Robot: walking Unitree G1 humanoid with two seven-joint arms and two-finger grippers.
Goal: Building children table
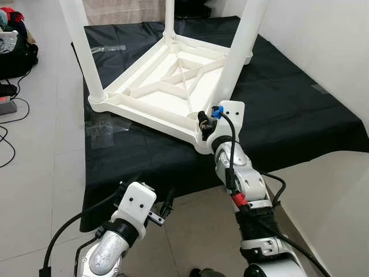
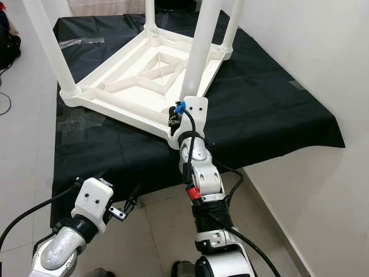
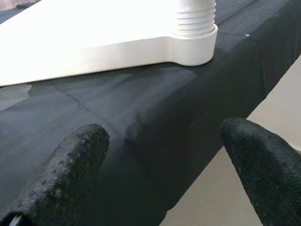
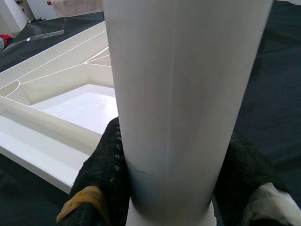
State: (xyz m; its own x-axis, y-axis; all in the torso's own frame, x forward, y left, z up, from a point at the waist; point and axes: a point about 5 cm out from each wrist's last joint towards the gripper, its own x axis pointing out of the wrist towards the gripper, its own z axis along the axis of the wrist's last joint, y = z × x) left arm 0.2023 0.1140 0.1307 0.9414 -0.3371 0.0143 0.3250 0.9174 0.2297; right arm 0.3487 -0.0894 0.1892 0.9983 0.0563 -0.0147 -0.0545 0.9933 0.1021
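Table top [image 1: 173, 75] lies upside down on black cloth [image 1: 288, 109], centre of scene, so leg sockets face up. 4 legs stand in corners. Right gripper [image 1: 203, 122] pinches near leg [image 1: 239, 52] low, by near corner socket; fingers [image 4: 106, 165] pressed on both sides, likely seating or twisting it in. Left gripper [image 1: 164, 208] spread, holding nothing, waits near left, at cloth's near edge. Clear plastic wrap [image 1: 104, 130] on cloth, left.
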